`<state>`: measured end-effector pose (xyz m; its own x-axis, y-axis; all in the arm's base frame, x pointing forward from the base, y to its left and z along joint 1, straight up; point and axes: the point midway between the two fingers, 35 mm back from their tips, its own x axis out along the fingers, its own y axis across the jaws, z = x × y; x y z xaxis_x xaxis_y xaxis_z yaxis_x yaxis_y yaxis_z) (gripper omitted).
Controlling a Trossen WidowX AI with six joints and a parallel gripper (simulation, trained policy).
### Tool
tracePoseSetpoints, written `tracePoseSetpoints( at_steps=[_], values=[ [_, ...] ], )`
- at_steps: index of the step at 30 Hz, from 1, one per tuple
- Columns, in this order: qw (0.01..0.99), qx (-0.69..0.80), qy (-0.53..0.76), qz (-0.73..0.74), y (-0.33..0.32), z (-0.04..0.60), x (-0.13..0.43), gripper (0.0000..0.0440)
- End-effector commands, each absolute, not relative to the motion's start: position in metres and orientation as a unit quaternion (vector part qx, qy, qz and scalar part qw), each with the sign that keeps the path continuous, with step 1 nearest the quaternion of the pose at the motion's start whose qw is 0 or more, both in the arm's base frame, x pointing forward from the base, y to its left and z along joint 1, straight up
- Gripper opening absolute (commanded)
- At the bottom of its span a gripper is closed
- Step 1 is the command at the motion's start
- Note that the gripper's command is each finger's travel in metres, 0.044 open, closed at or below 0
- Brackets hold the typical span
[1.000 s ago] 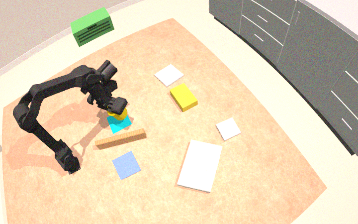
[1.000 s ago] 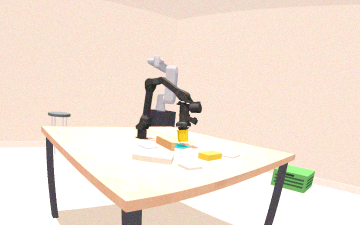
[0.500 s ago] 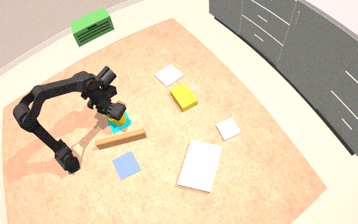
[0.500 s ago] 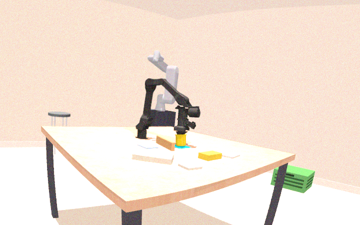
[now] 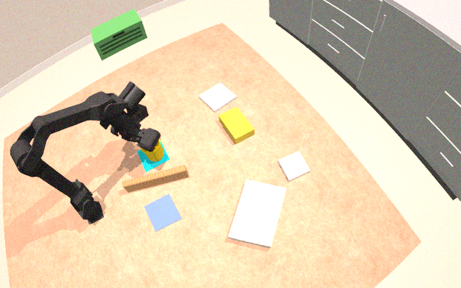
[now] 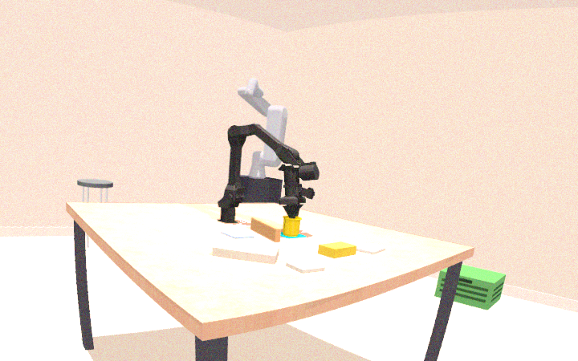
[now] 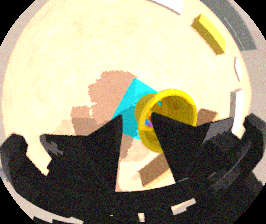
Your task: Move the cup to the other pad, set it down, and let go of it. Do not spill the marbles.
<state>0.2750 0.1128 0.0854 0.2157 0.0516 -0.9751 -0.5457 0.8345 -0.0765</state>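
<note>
Yellow cup [image 5: 156, 153] [image 6: 291, 227] [image 7: 143, 135]: stood upright on the cyan pad [image 5: 148, 165] [image 6: 302, 236] [image 7: 128, 107].
Pincer [image 5: 150, 143] [image 6: 291, 216] [image 7: 137, 117]: had released its grip, fingers parted, one tip reaching over the cup's mouth.
Marbles [image 7: 148, 122]: a few showed inside the cup.
Wooden bar [image 5: 155, 178] [image 6: 265, 229] [image 7: 154, 170]: lay between the cyan and blue [image 5: 162, 212] [image 6: 237, 234] pads on the bench [image 5: 203, 265] [image 6: 169, 278].

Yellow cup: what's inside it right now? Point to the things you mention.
In the wrist view, a few small marbles [image 7: 148, 122], bluish and reddish, and a teal one near the rim show inside the yellow cup [image 5: 155, 155] [image 6: 291, 226] [image 7: 177, 105]. A gripper finger covers the rest.
</note>
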Motion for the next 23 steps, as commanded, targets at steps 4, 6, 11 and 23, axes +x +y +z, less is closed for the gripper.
tracePoseSetpoints(
  at_steps=[4, 6, 11, 23],
  values=[
    [0.758, -0.196, 0.587, 0.205, 0.111, 0.094, 0.267, 0.0191],
    [0.762, -0.192, 0.584, 0.206, 0.111, 0.099, 0.266, 0.0202],
    [0.772, -0.182, 0.573, 0.208, 0.111, 0.111, 0.264, 0.0232],
    [0.803, -0.163, 0.536, 0.205, 0.107, 0.149, 0.266, 0.0374]
  ],
)
